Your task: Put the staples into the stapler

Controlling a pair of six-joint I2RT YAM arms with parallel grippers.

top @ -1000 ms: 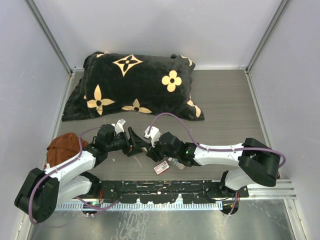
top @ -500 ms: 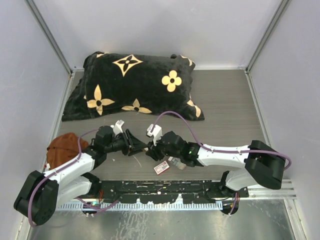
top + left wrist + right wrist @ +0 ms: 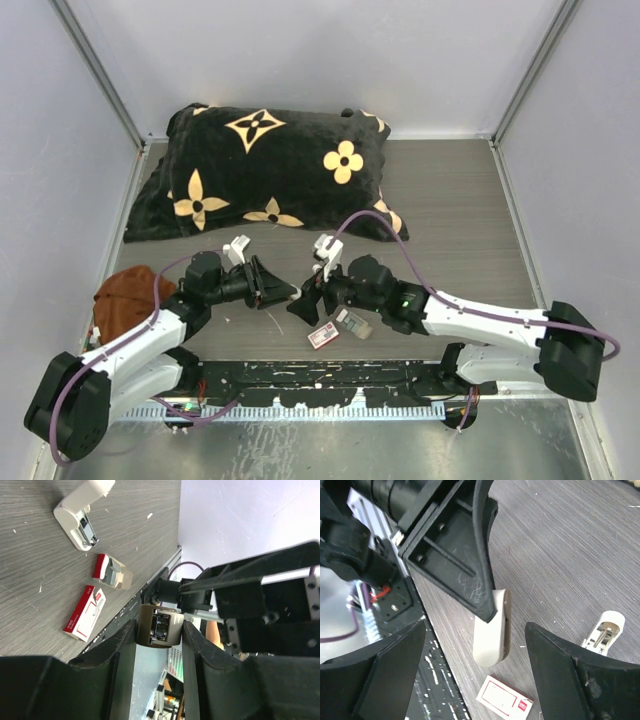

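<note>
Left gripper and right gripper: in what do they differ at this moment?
The left gripper is shut on a beige stapler piece; the right gripper is open and holds nothing. The left gripper points toward the right arm's side; the right gripper points the opposite way. Both hang low over the table, with their tips facing each other.

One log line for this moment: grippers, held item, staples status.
left gripper: shut on stapler | right gripper: open, empty | staple tray: on table, beside red-and-white box | white piece: on table, apart | loading: not yet done
</note>
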